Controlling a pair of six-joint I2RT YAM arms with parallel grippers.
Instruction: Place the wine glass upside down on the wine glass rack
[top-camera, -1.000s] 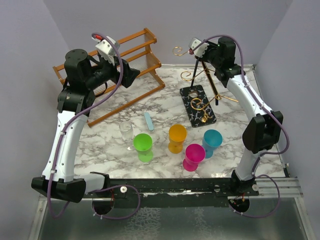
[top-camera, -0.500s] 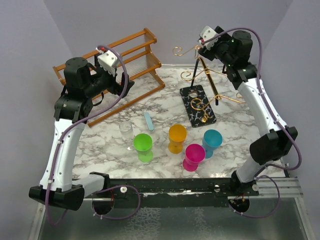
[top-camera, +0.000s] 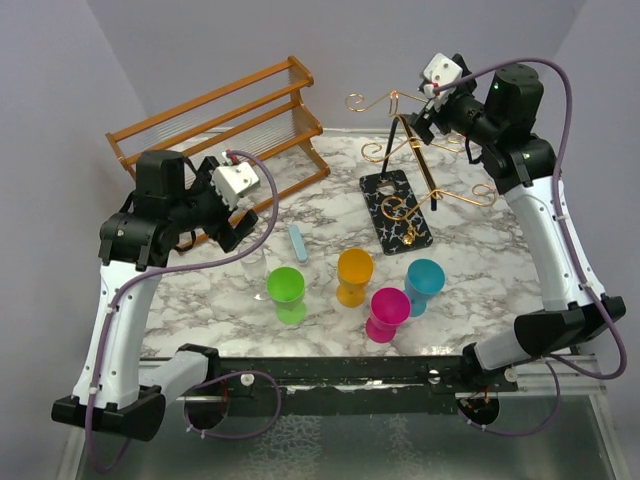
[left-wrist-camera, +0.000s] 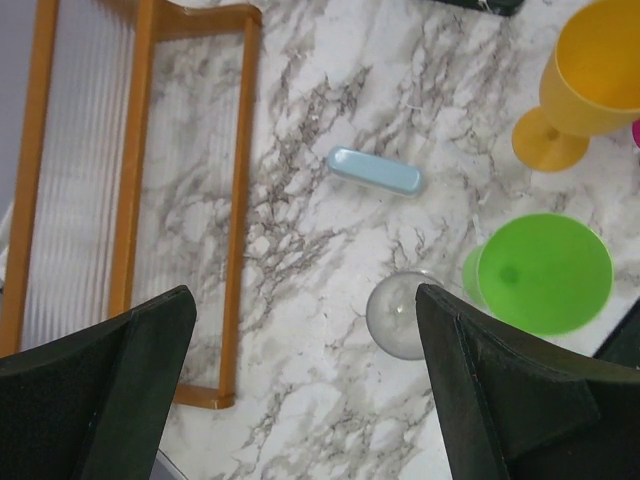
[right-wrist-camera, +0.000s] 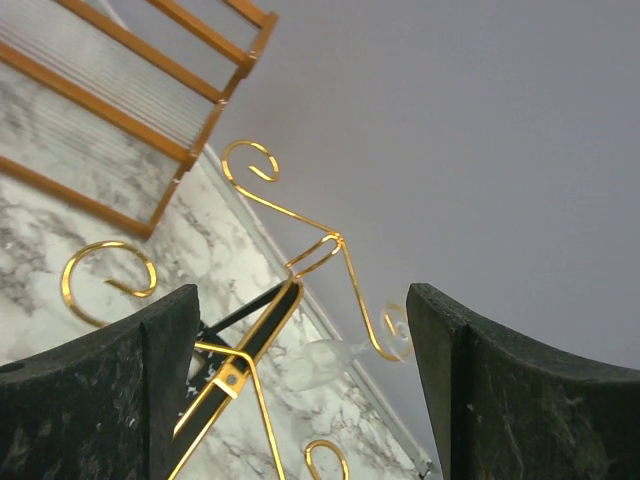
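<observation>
The wine glass rack (top-camera: 397, 208) stands at the back right, with gold curly arms on a slanted black post and a black veined base. In the right wrist view a clear wine glass (right-wrist-camera: 325, 362) hangs bowl-down from a gold arm (right-wrist-camera: 362, 300), between my open fingers and untouched. My right gripper (top-camera: 428, 108) (right-wrist-camera: 303, 300) is open and empty, high by the rack's top. My left gripper (top-camera: 238, 212) (left-wrist-camera: 305, 330) is open and empty above the table. A second clear glass (left-wrist-camera: 402, 316) stands below it, close to the right finger.
A brown wooden slatted rack (top-camera: 220, 130) stands at the back left. Green (top-camera: 286, 286), orange (top-camera: 354, 268), pink (top-camera: 388, 306) and teal (top-camera: 425, 277) cups stand at the front middle. A pale blue oblong piece (top-camera: 297, 242) lies behind the green cup.
My left arm has swung down and forward from the wooden rack to above the standing clear glass. My right arm has risen to the top of the gold rack.
</observation>
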